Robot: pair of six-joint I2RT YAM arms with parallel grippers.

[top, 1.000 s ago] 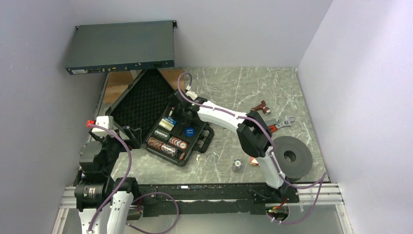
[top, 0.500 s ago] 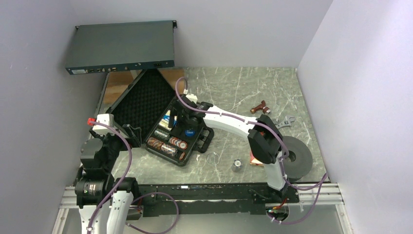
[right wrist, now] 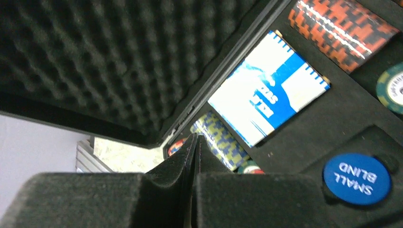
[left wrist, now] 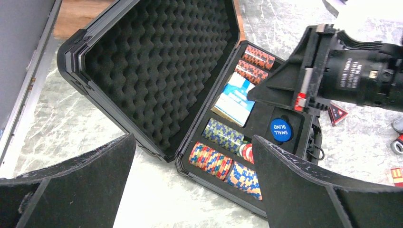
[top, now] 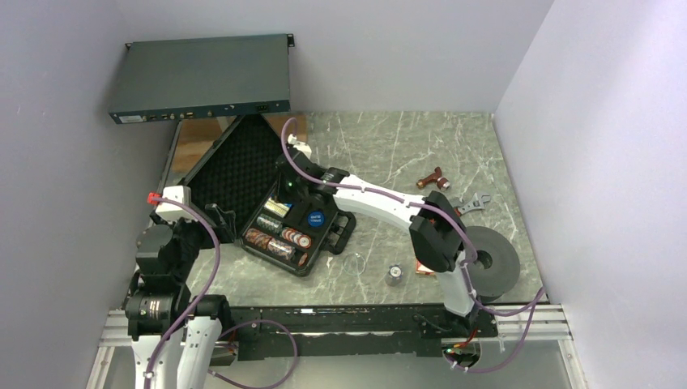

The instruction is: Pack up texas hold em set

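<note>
Black egg-crate foam [left wrist: 157, 71] lined the open lid of the case [left wrist: 71, 52], soft peaks all over, and the right pincer [right wrist: 195, 140] hung just above the tray with its padded fingers pressed flat together, nothing between them. Just ahead of its tips and a touch to the right lay the glossy blue-and-white card box [right wrist: 271, 85], flat in its slot, long axis running alongside the hinge. Nearer and further right sat the smooth round blue disc [right wrist: 356, 178]; the ribbed, striped chip rolls [left wrist: 214, 161] lay close beneath the tips. Across the hinge, to that pincer's left, the lid lay thrown back. Over there the left pincer [left wrist: 192, 142] gaped wide and empty, facing lid and tray, and it looked the nearer one to the lid's outer edge for swinging it shut.
</note>
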